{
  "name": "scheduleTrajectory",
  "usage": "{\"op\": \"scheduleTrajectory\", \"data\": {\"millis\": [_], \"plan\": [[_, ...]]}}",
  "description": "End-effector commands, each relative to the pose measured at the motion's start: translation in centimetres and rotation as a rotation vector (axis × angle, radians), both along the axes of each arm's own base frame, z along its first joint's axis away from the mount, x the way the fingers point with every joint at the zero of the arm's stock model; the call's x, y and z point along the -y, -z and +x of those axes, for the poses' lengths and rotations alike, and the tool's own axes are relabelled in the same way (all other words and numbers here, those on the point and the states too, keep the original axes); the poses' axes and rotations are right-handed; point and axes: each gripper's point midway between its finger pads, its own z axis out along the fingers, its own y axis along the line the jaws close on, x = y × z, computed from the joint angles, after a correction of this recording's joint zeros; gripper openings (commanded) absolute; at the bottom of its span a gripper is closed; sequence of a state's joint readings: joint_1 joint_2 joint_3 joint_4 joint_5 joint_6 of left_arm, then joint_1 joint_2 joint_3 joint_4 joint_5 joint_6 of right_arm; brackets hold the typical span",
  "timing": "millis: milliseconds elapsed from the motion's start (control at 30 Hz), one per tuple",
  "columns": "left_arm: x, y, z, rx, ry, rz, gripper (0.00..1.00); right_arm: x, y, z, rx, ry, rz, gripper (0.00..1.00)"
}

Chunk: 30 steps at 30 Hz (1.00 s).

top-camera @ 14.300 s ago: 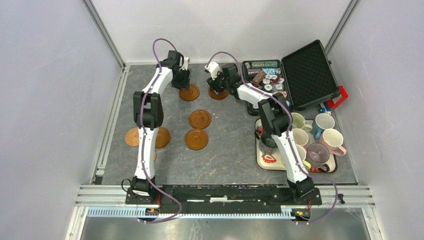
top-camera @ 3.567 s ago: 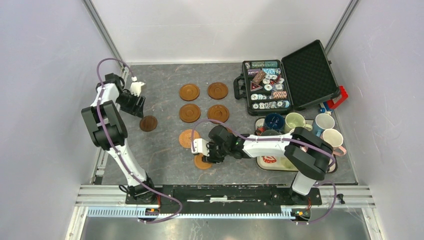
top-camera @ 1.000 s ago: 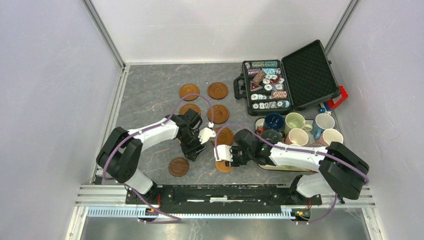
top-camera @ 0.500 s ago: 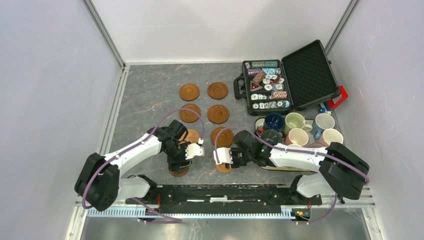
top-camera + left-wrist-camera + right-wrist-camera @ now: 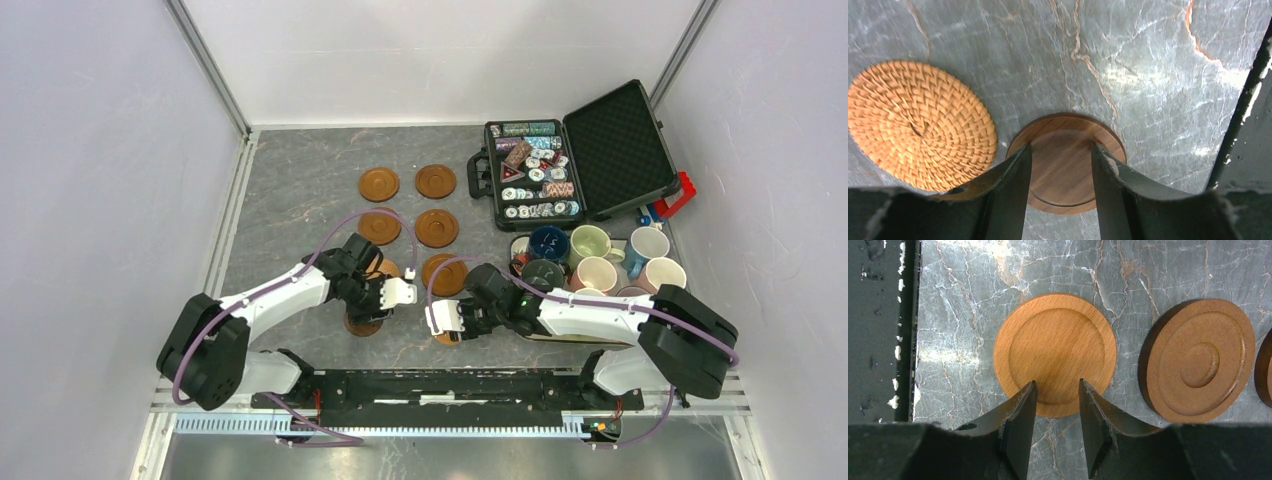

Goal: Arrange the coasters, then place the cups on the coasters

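Four brown coasters [image 5: 379, 183] lie in a two-by-two block at the back. A ridged one [image 5: 447, 274] [image 5: 1200, 360] and a woven one [image 5: 918, 125] lie in a third row. My left gripper [image 5: 366, 308] [image 5: 1060, 147] is open, its tips resting over a dark walnut coaster [image 5: 362, 325] [image 5: 1063, 175] that lies flat beside the woven one. My right gripper [image 5: 452, 328] [image 5: 1057, 382] is open too, its tips over the near edge of a light orange coaster [image 5: 447, 337] [image 5: 1055, 347], also lying flat. The cups [image 5: 592, 241] stand bunched at the right, behind the right arm.
An open black case of poker chips [image 5: 545, 170] sits at the back right, with a red object [image 5: 680, 195] beside it. The black rail [image 5: 883, 330] along the table's near edge runs close in front of both front coasters. Walls close in the left and right sides.
My left gripper came down from the woven coaster onto the dark coaster, which has slid slightly away from the front edge. My right gripper has stayed over the light coaster.
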<state>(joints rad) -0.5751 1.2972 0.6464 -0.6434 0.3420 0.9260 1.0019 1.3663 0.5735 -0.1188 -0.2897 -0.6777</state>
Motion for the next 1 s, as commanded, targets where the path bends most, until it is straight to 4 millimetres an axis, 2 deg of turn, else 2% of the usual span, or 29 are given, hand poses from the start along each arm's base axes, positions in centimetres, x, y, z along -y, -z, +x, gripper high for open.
{"op": "scheduleTrajectory", "data": {"millis": [0,133,267,367,433,567,667,867,967], "plan": [[2.0,0.6,0.2,0.006,0.065,-0.045,0.53,4.8,4.4,-4.4,-0.171,-0.036,-0.214,0.44],[2.4,0.0,-1.8,-0.049,0.110,-0.067,0.52,4.7,4.2,-4.3,-0.168,-0.041,-0.210,0.44],[1.5,-1.4,-4.0,-0.080,0.160,-0.083,0.53,4.3,3.7,-4.3,-0.164,-0.047,-0.182,0.46],[1.1,-3.3,-3.4,-0.054,0.078,-0.122,0.55,3.6,2.9,-3.9,-0.147,-0.037,-0.149,0.50],[0.0,-3.7,-2.8,-0.054,0.017,-0.118,0.56,3.1,2.3,-3.5,-0.136,-0.024,-0.126,0.53],[-3.4,-2.9,-0.9,-0.067,-0.124,-0.086,0.59,2.3,1.4,-2.8,-0.131,0.013,-0.085,0.59],[-5.1,-1.8,0.3,-0.072,-0.175,-0.058,0.61,2.1,0.7,-2.5,-0.136,0.028,-0.057,0.62],[-4.9,-0.6,1.3,-0.058,-0.157,-0.060,0.63,2.0,0.0,-2.2,-0.124,0.030,-0.035,0.64],[-4.4,-0.4,0.8,-0.075,-0.127,-0.068,0.62,2.4,0.2,-2.1,-0.126,0.039,-0.041,0.64]]}}
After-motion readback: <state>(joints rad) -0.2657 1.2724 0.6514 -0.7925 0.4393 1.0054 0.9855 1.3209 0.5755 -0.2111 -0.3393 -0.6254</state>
